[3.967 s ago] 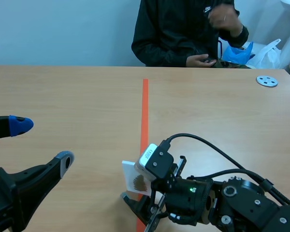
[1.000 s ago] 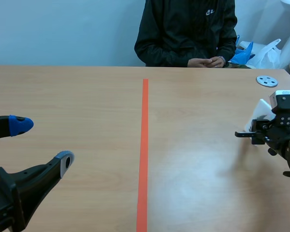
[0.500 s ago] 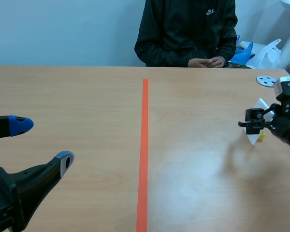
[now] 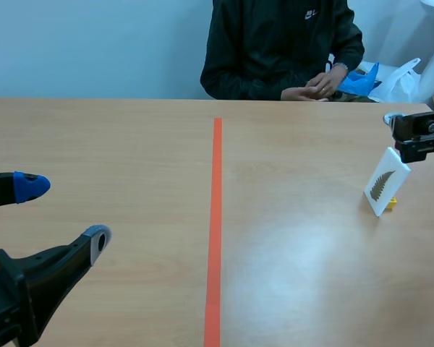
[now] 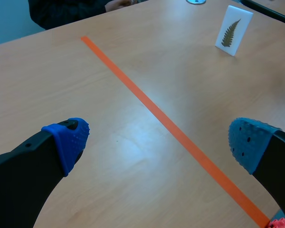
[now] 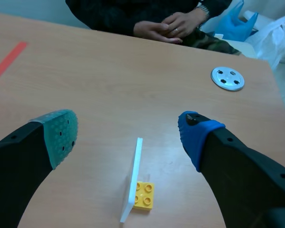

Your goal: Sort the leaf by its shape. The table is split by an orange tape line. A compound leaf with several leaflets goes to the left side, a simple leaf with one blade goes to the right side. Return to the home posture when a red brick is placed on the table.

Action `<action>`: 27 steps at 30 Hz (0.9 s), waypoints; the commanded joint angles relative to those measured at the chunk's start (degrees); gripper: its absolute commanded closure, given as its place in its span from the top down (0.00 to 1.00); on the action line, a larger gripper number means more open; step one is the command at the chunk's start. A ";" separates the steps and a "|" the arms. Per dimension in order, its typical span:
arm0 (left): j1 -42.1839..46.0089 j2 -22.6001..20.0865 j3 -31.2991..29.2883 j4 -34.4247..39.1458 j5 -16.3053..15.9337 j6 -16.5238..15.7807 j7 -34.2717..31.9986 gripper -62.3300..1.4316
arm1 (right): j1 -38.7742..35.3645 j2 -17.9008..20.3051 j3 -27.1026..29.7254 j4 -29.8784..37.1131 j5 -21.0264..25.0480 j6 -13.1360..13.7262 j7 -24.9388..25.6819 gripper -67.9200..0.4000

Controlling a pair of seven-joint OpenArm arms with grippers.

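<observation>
The right gripper (image 6: 128, 135) hangs with its fingers spread wide and nothing between them. Just under it the white card (image 6: 133, 183) stands edge-on with a yellow brick (image 6: 144, 195) touching its foot, so its face is hidden in this view. The left gripper (image 5: 159, 141), also spread and empty, sees that face far ahead across the orange tape line (image 5: 171, 127): a fern frond of many leaflets. Only the scene view shows both arms, with the card on the right arm's side of the tape, well apart from the left gripper.

Lab-like room: taped wooden table (image 4: 130, 144), plain wall (image 4: 94, 43).
</observation>
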 commanded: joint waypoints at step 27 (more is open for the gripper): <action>-0.20 -0.02 0.15 0.44 -0.37 -0.04 -0.92 1.00 | -41.66 -1.31 5.16 41.97 4.70 9.51 -5.75 0.92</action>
